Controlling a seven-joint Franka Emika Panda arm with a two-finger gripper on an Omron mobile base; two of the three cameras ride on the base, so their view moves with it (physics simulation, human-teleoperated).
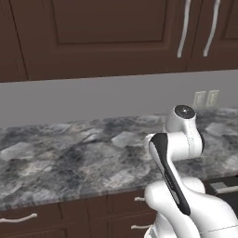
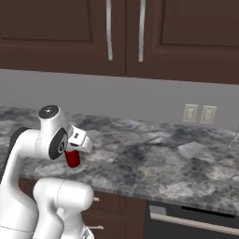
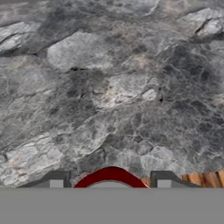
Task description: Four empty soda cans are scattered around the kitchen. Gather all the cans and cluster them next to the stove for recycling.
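A red soda can hangs under the robot's hand, its red body showing below the white wrist in the right base view. From the hand view the can's curved red rim sits right between the two dark finger tips, one on each side and touching it, so the jaws are clamped on the can. The gripper looks down on the bench, with the can held over the mottled grey stone; whether its foot touches the stone cannot be told.

Beneath and ahead of the jaws the bench runs as a wide slab of grey and white veined marble. In the hand view a small strip of orange-brown wood grain shows just beyond one finger tip, past the slab's edge.

Beyond the jaws, across the bench, stands a plain grey wall with a pair of pale outlets well off to the far side. Above the jaws hang dark brown wall cabinets with long silver handles. Below the bench's front edge, nearer the base than the jaws, are dark brown drawers with pale handles, and a dark appliance front with a silver bar handle.
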